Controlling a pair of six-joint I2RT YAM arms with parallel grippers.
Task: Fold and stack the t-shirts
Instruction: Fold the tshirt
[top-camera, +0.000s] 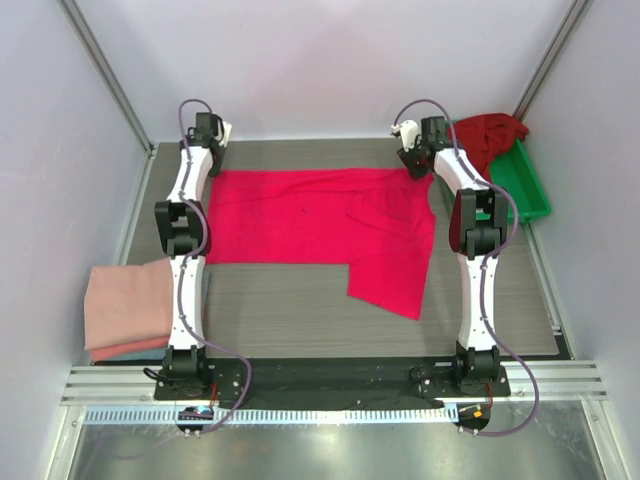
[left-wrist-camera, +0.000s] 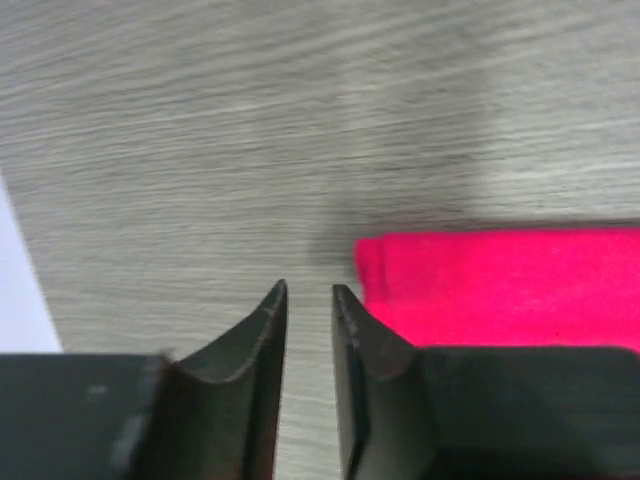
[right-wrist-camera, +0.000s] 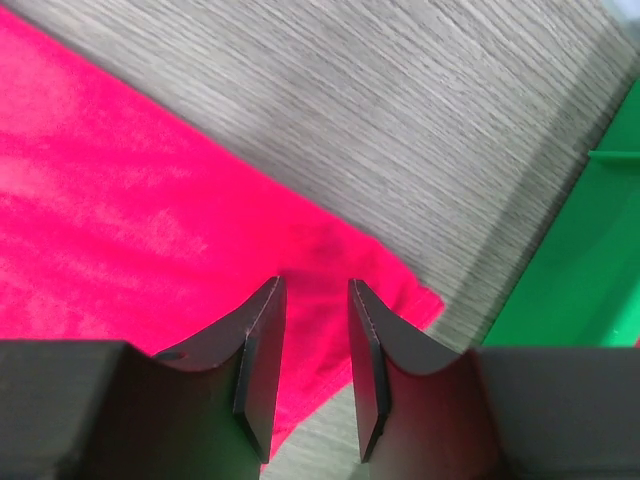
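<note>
The left gripper (left-wrist-camera: 310, 288) stood narrowly parted and empty, just beside a corner of the bright pinkish-red t-shirt (left-wrist-camera: 500, 290). The right gripper (right-wrist-camera: 315, 282), likewise parted, hung over another corner.

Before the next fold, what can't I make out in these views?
- Top view: the left arm covers the right edge of the folded pink stack; layers cannot be counted.
- Top view: the right arm hides part of the dark red shirt by the green tray.
- Wrist views: whether the left pincer or right pincer touches the bright red shirt; depth is lost, and the left view is blurred.
</note>
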